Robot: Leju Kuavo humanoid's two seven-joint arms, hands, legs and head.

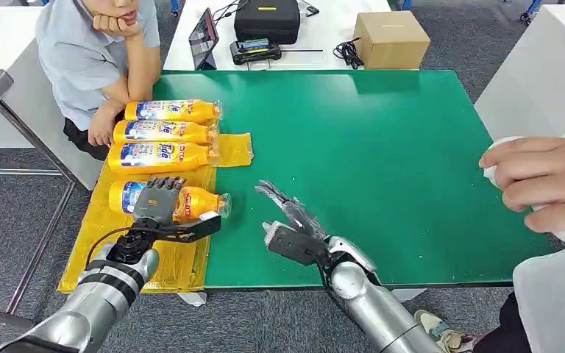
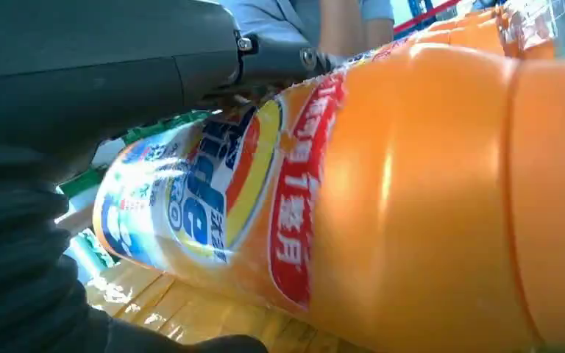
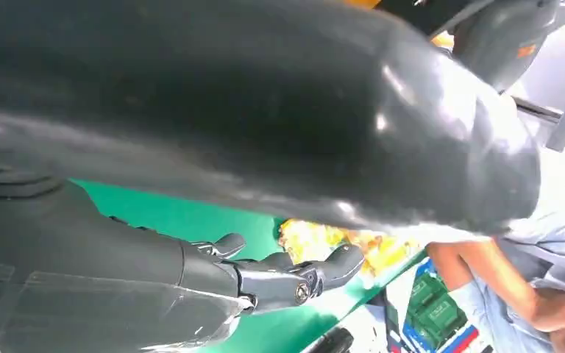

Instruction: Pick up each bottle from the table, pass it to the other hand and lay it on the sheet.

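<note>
Fingers of the left hand (image 1: 163,209) are open over an orange plastic bottle with a glossy blue-and-yellow label (image 1: 184,201), lying on its side on the crinkled yellow sheet (image 1: 184,265) at the green bench (image 1: 382,147) edge. Right hand (image 1: 288,220) hovers spread and empty over the bench. Smooth rounded plastic could roll, bumping the three like bottles (image 1: 163,132) beside it.

L hand (image 1: 163,208) open over 1 orange bottle (image 1: 191,202) lying on yellow sheet (image 1: 118,250), near 3 bottles (image 1: 163,134) in a row. R hand (image 1: 290,220) empty, fingers spread, above green table (image 1: 382,147).
</note>
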